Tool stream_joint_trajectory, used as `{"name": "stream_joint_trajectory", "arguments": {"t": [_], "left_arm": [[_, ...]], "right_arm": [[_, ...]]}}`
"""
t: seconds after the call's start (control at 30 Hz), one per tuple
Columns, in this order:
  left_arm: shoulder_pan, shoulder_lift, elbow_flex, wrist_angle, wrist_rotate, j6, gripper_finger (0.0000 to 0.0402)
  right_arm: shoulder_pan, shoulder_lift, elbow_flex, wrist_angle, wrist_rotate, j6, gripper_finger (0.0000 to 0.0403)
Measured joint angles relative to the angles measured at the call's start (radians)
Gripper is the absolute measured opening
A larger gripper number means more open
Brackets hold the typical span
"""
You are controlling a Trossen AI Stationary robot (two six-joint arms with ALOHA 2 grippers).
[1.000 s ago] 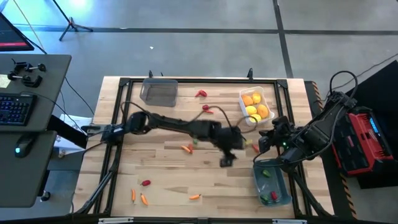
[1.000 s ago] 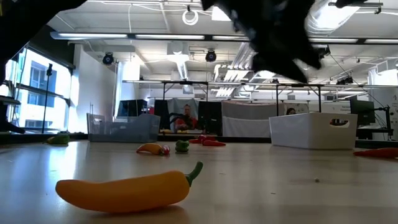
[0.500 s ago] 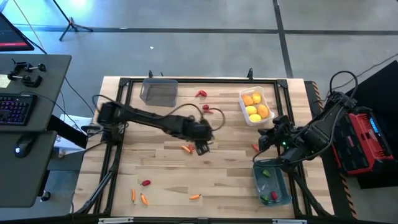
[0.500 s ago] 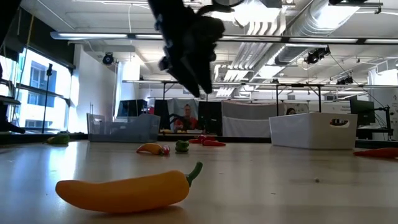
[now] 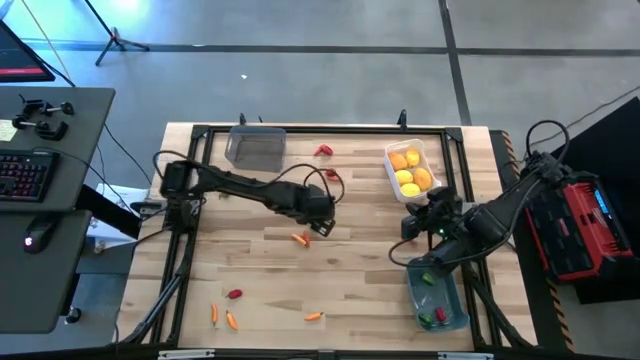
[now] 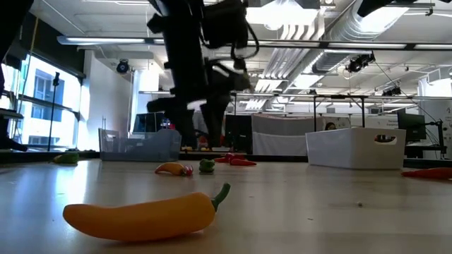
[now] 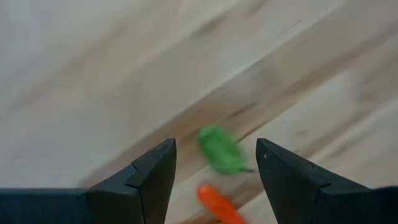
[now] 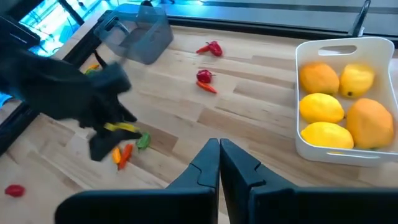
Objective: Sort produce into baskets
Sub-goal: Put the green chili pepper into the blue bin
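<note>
My left gripper (image 5: 321, 228) hangs open, pointing down, just above a small green pepper (image 7: 221, 151), an orange one and a red one lying together mid-table (image 5: 301, 238). The green pepper shows between the two fingers, untouched. My right gripper (image 5: 413, 226) is shut and empty, raised between the white basket (image 5: 388, 160) of yellow-orange fruits and the blue-grey basket (image 5: 412, 285), which holds a few peppers. The clear grey basket (image 5: 232, 150) stands at the far edge.
Two red peppers (image 5: 324, 151) (image 5: 333, 174) lie near the far edge. A red pepper (image 5: 235, 295) and three orange peppers lie near the front. In the low view a yellow-orange pepper (image 6: 141, 215) lies close by.
My left gripper has swung from beside the blue-grey basket toward the table's left, sunk lower and rolled about its own axis, ending over the green, orange and red peppers. My right gripper has drifted slightly toward the table's middle, staying shut.
</note>
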State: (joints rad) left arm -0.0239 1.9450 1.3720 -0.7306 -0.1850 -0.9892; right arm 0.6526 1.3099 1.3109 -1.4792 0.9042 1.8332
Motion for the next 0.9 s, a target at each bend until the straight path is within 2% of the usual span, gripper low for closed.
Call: {"name": "stream_joint_trajectory", "arguments": {"t": [0.1,0.4,0.6,0.67,0.77,0.9], "left_arm": [[0.006,0.040,0.000,0.004,0.065,-0.046,0.0209],[-0.002,0.104,0.003,0.099,0.065,-0.100,0.0209],[-0.010,0.120,0.005,0.098,0.051,-0.041,0.0200],[-0.011,0.121,0.005,0.093,0.038,-0.044,0.0178],[-0.002,0.116,0.003,0.093,0.043,-0.008,0.0119],[-0.010,0.107,0.015,0.167,0.076,0.171,0.0026]], "right_arm": [[-0.009,0.000,0.000,0.004,-0.001,0.000,0.0003],[-0.013,0.000,0.000,0.014,-0.003,0.000,0.0003],[-0.013,0.000,0.000,0.026,-0.006,-0.001,0.0003],[-0.013,0.000,0.000,0.030,-0.007,-0.011,0.0003],[-0.013,0.000,0.000,0.031,-0.010,-0.027,0.0003],[-0.004,-0.011,0.000,0.030,-0.011,-0.085,0.0003]]}}
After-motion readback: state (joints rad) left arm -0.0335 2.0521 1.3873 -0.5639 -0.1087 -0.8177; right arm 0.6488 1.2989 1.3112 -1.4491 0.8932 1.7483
